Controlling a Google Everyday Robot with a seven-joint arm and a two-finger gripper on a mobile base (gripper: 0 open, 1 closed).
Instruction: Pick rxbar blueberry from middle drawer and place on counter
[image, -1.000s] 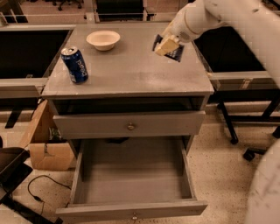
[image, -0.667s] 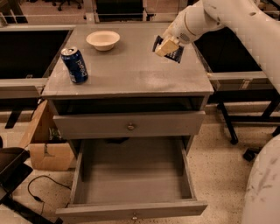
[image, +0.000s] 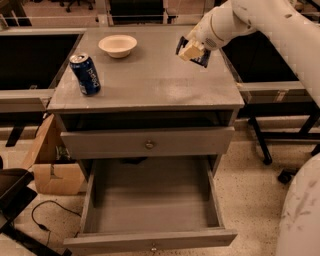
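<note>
My gripper (image: 192, 51) is over the right rear part of the counter (image: 150, 82), opening around the rxbar blueberry (image: 202, 59), a dark navy wrapper that sticks out behind the pale fingers. It is well above the counter's surface. The middle drawer (image: 150, 200) is pulled wide open and its inside is bare. My white arm reaches in from the upper right.
A blue Pepsi can (image: 85, 74) stands at the counter's left edge. A white bowl (image: 117, 45) sits at the back. The upper drawer (image: 148, 144) is shut. A cardboard box (image: 52, 165) and a cable lie on the floor at left. Black-topped tables flank the cabinet.
The gripper with the bar has stayed almost where it was, perhaps shifting slightly. The drawer, can and bowl have not moved.
</note>
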